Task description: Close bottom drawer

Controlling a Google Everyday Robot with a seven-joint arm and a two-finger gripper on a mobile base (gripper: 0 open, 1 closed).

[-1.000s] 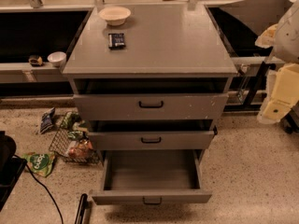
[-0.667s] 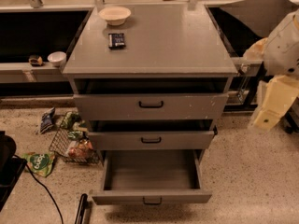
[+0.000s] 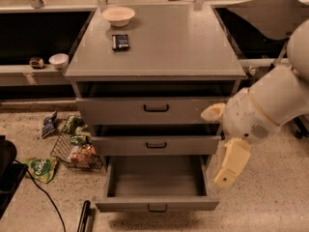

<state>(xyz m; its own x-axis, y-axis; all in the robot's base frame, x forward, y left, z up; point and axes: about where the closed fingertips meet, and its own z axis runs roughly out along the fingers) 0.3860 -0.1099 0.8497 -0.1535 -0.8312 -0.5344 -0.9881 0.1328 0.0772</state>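
1. The bottom drawer (image 3: 155,183) stands pulled well out below the front edge of the grey cabinet top (image 3: 188,42), just as it did a second ago (its inside is bare).
2. The gripper (image 3: 216,146) has swung in from the right and lower, and now hangs by the cabinet's front right corner, beside the middle drawer (image 3: 155,145).
3. Its cream fingers (image 3: 232,162) are spread apart and grip nothing.
4. A bowl (image 3: 118,16) and a black packet (image 3: 120,41) sit unmoved near the back left corner.
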